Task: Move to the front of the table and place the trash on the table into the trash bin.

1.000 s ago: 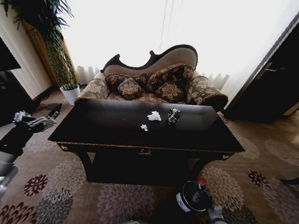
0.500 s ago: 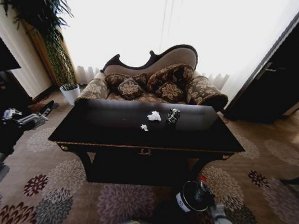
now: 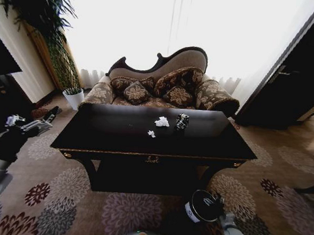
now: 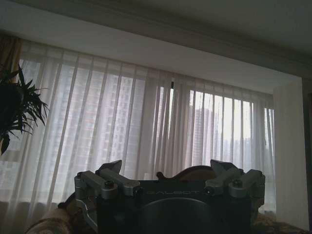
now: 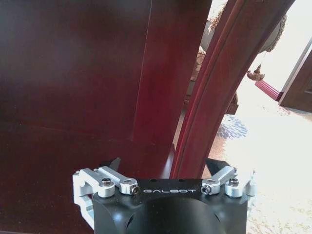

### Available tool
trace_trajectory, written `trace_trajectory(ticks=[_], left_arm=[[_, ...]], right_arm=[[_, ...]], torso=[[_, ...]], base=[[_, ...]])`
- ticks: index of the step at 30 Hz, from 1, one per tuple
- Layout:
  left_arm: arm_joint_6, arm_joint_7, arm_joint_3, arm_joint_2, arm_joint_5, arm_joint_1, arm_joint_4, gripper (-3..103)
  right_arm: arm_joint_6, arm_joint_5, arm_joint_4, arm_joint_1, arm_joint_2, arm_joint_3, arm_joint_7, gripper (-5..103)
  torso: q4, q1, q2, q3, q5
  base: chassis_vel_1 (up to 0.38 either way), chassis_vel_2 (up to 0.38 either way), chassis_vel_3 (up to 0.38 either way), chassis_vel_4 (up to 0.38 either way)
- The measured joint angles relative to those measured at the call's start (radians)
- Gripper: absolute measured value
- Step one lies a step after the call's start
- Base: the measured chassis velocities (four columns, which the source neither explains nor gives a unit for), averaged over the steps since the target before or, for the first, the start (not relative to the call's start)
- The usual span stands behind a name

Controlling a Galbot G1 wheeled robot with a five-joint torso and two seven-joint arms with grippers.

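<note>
Facing table (image 3: 113, 139) — can (image 3: 182, 121), paper scraps (image 3: 161, 121) on top | bin (image 3: 203, 206) below

Head view: trash bin (image 3: 204, 206) interior dark, contents unreadable. Right arm at 5 o'clock cut by bottom edge. Left arm cut by left edge at 9 o'clock. Paper scraps (image 3: 161, 121) on tabletop (image 3: 118, 136) number two. Wrist views: left end effector (image 4: 165, 170) and right end effector (image 5: 163, 168) fingertips visible above housings.

Open tabletop surrounds the can (image 3: 182, 121) and paper scraps (image 3: 161, 121); the sofa (image 3: 164, 86) seemingly blocks behind.
</note>
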Motion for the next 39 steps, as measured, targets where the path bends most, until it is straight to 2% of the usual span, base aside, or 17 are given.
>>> trace_trajectory(ticks=[6,14,19,23,24,29,36,39], left_arm=[[0.000,0.000,0.009,-0.002,0.003,-0.010,0.008,100],[-0.002,-0.003,0.049,-0.013,0.038,-0.044,0.057,100],[-0.003,-0.013,0.079,-0.017,0.053,-0.072,0.089,100],[-0.005,-0.020,0.129,-0.025,0.090,-0.106,0.125,100],[-0.005,-0.020,0.129,-0.025,0.090,-0.106,0.125,100],[-0.008,-0.022,0.158,-0.023,0.112,-0.117,0.143,100],[-0.009,-0.023,0.171,-0.004,0.112,-0.135,0.161,100],[-0.009,-0.023,0.181,-0.002,0.115,-0.138,0.162,100]], right_arm=[[-0.011,-0.005,0.054,-0.041,0.019,0.007,-0.004,100],[0.003,-0.037,0.284,-0.200,0.085,0.046,-0.027,100],[-0.027,-0.033,0.429,-0.305,0.116,0.073,-0.023,100],[-0.092,-0.033,0.626,-0.415,0.153,0.127,-0.004,100],[-0.092,-0.033,0.626,-0.415,0.153,0.127,-0.004,100],[-0.133,-0.003,0.836,-0.509,0.174,0.194,0.018,100],[-0.135,0.035,0.982,-0.565,0.190,0.251,0.019,100],[-0.149,0.101,1.066,-0.572,0.188,0.292,0.032,100]], torso=[[0.0001,0.000,0.000,0.000,0.0000],[0.0001,0.000,0.000,0.000,0.0000],[-0.0002,0.000,0.000,0.000,0.0001],[0.0000,0.000,0.000,0.000,-0.0002],[0.0000,0.000,0.000,0.000,-0.0002],[0.0000,0.000,0.000,0.000,-0.0003],[-0.0001,0.000,0.000,0.000,0.0000],[-0.0001,0.000,0.000,0.000,0.0001]], base=[[0.000,0.000,0.000,0.000],[0.000,0.000,0.000,0.000],[0.000,0.000,0.000,0.000],[0.000,0.000,0.000,0.000],[0.000,0.000,0.000,0.000],[0.000,0.000,0.000,0.000],[0.000,0.000,0.000,0.000],[0.000,0.000,0.000,0.000]])
